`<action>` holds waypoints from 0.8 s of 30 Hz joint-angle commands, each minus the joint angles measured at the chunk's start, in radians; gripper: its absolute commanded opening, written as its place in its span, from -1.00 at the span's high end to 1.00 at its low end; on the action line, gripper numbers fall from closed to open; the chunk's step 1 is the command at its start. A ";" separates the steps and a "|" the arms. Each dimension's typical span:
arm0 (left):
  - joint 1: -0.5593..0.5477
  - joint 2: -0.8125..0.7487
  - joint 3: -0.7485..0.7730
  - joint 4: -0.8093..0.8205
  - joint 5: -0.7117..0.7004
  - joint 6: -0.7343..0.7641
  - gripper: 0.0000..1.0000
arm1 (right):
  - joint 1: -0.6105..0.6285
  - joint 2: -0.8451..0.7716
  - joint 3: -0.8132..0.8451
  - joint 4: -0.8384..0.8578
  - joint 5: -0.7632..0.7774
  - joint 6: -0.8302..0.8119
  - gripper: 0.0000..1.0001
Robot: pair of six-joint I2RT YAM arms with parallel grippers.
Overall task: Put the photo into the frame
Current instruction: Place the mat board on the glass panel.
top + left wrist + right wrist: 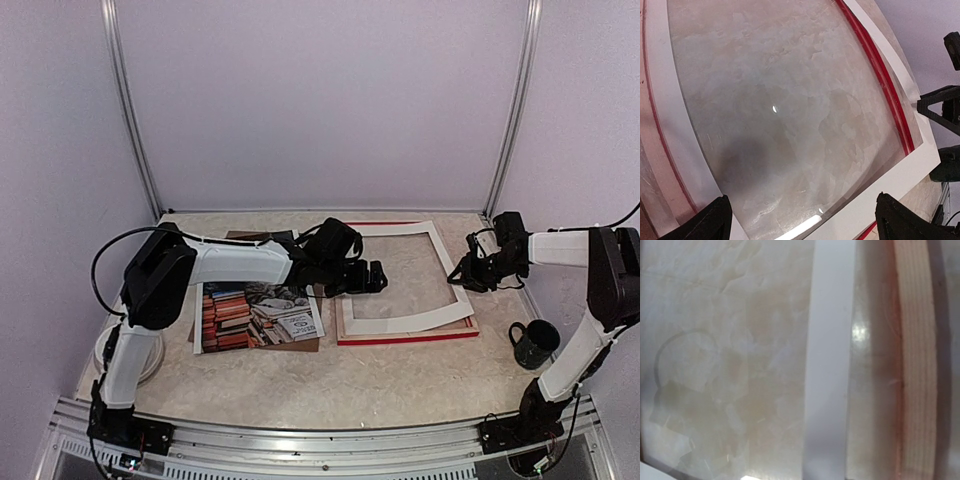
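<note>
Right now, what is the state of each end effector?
Left end effector: open, holding nothing.
Right end effector: part open, holding nothing.

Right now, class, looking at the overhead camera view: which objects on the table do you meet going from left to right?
photo → frame → dark mug

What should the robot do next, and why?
Probably the left gripper should swing over to the photo. Its jaws stand open and empty above the frame, while the photo lies outside it, to the left. The white mat sits crooked on the frame, so it may need straightening first.
</note>
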 commanded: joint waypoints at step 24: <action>0.024 0.026 -0.054 -0.097 -0.078 -0.037 -0.98 | 0.025 0.005 0.027 -0.074 0.141 -0.011 0.19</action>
